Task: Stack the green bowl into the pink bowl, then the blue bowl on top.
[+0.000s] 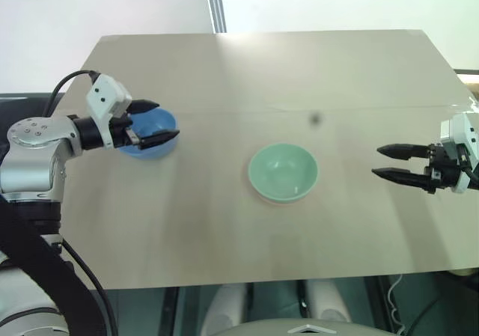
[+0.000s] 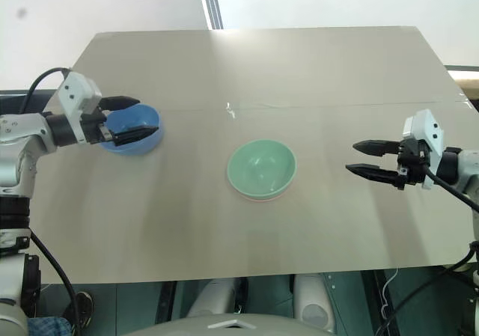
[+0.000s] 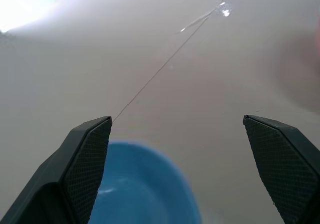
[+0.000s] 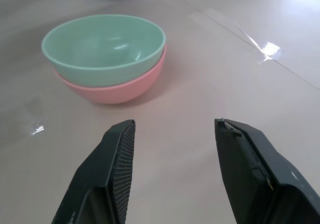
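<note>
Green bowl (image 4: 104, 47) nested in pink bowl (image 4: 120, 87), centre of head view on table (image 1: 359, 216). Blue bowl (image 2: 133, 130) at left – left gripper (image 2: 135, 119) spread wide, fingers either side of its rim (contact unclear). Right gripper (image 1: 389, 162) at right edge, well apart – jaws parted, empty.

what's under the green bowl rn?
The pink bowl: the green bowl is nested in it on the table. Only the pink bowl's outer wall and rim edge show; its inside is covered by the green bowl.
</note>
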Controlling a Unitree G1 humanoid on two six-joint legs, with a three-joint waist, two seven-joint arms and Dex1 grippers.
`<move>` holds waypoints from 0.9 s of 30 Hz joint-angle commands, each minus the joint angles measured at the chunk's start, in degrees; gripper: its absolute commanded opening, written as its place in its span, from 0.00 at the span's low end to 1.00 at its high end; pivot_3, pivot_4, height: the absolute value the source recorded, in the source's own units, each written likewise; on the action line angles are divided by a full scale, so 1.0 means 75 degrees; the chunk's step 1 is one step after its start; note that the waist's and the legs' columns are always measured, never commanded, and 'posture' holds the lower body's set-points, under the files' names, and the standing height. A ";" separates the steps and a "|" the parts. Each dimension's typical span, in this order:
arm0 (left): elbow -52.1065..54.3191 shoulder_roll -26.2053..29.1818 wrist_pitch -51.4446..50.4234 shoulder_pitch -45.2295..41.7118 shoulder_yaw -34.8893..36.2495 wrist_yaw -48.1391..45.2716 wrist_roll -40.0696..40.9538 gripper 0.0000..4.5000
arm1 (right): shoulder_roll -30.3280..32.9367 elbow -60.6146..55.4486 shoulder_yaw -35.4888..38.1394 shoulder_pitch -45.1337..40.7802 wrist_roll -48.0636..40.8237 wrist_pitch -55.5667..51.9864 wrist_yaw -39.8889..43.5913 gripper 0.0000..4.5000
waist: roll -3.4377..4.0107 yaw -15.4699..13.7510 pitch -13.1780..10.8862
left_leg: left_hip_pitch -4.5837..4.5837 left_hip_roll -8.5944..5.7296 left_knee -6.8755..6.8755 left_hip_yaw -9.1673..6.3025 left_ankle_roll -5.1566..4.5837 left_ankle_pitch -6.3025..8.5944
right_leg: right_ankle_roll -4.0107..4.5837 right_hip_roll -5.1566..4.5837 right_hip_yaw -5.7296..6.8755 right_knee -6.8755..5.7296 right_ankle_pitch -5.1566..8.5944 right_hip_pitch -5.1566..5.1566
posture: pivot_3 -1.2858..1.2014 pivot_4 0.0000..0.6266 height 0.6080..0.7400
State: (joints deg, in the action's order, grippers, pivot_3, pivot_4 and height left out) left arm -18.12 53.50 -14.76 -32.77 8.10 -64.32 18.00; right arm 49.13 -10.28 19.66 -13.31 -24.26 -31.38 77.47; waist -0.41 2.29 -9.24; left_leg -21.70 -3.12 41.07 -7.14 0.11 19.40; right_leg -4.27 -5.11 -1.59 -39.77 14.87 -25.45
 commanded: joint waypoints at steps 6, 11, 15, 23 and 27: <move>-0.0859 0.0024 0.0807 -0.0416 0.0046 0.0034 -0.0408 0.99 | 0.0211 -0.0732 0.0764 -0.0174 -0.1793 -0.0733 -0.0490 0.99 | 0.0000 0.0018 0.0000 | -0.0001 0.0005 0.0000 -0.0001 0.0000 0.0000 | 0.0000 0.0000 -0.0001 0.0000 0.0000 -0.0002 | 0.52 0.24 1.00; -0.1265 -0.0038 0.1063 -0.0588 -0.0003 0.0096 -0.0606 0.99 | 0.0186 -0.1424 0.0975 -0.0375 -0.3177 -0.1440 -0.1012 0.99 | 0.0000 -0.0009 0.0000 | -0.0003 0.0013 0.0000 -0.0011 0.0000 0.0000 | 0.0000 0.0001 0.0007 0.0001 0.0000 0.0000 | 0.52 0.24 1.00; -0.1482 -0.0071 0.1235 -0.0634 -0.0019 0.0101 -0.0739 0.99 | 0.0158 -0.1840 0.0877 -0.0614 -0.3867 -0.1687 -0.1598 0.99 | -0.0002 -0.0009 0.0000 | -0.0006 0.0011 0.0002 -0.0011 0.0000 0.0000 | 0.0000 -0.0002 0.0007 0.0003 0.0000 0.0000 | 0.52 0.24 1.00; -0.1568 -0.0204 0.1553 -0.0360 -0.0184 0.0281 -0.1061 0.99 | 0.0311 -0.1846 0.0638 -0.0630 -0.4024 -0.1581 -0.1846 0.99 | -0.0002 -0.0010 0.0000 | -0.0006 0.0000 0.0002 -0.0014 0.0000 0.0000 | 0.0000 -0.0002 0.0010 0.0003 0.0000 0.0000 | 0.52 0.24 1.00; -0.1516 -0.0262 0.1754 -0.0114 -0.0241 0.0412 -0.1232 0.99 | 0.0164 -0.1738 0.0435 -0.0523 -0.3756 -0.1362 -0.2014 0.99 | -0.0003 0.0009 0.0000 | -0.0005 0.0002 0.0001 -0.0012 0.0000 0.0000 | 0.0000 -0.0001 0.0008 0.0002 0.0000 -0.0001 | 0.52 0.24 1.00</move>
State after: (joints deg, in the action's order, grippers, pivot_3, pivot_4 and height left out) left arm -29.94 50.93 -3.21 -33.98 6.07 -62.15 9.21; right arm 50.39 -22.70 22.89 -17.26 -52.63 -43.16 62.99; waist -0.43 2.35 -9.24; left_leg -21.74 -3.11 41.08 -7.24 0.11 19.40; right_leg -4.27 -5.12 -1.53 -39.76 14.87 -25.46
